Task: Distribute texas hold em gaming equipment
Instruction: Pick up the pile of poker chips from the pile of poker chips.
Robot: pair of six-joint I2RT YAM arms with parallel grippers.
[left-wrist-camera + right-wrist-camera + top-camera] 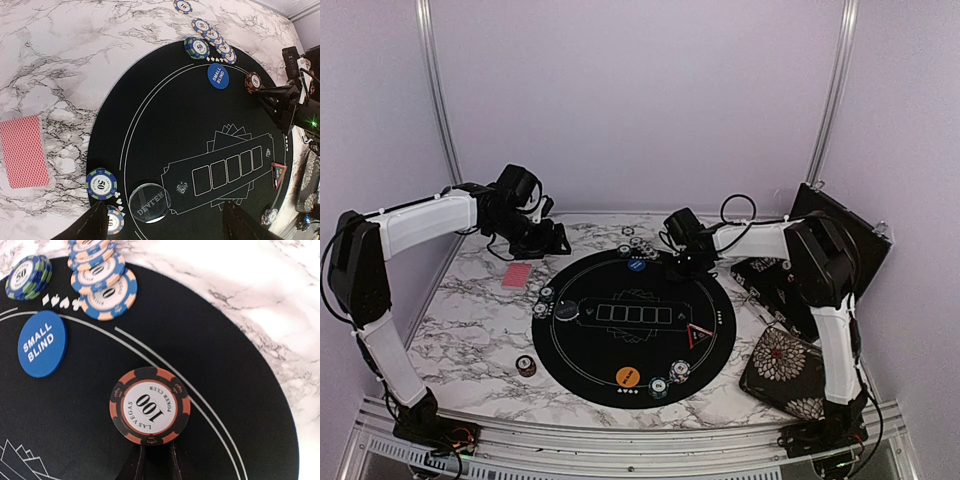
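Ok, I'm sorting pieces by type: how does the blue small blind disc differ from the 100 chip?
The blue disc is plain, printed only SMALL BLIND; the 100 chip has a black-and-orange striped rim around a white middle. The chip sits right at the tip of the right gripper; the disc lies apart from it. Both are round, but only the disc lies flat on the black mat.

Orange-black chip (150,406) beside blue disc (42,344)
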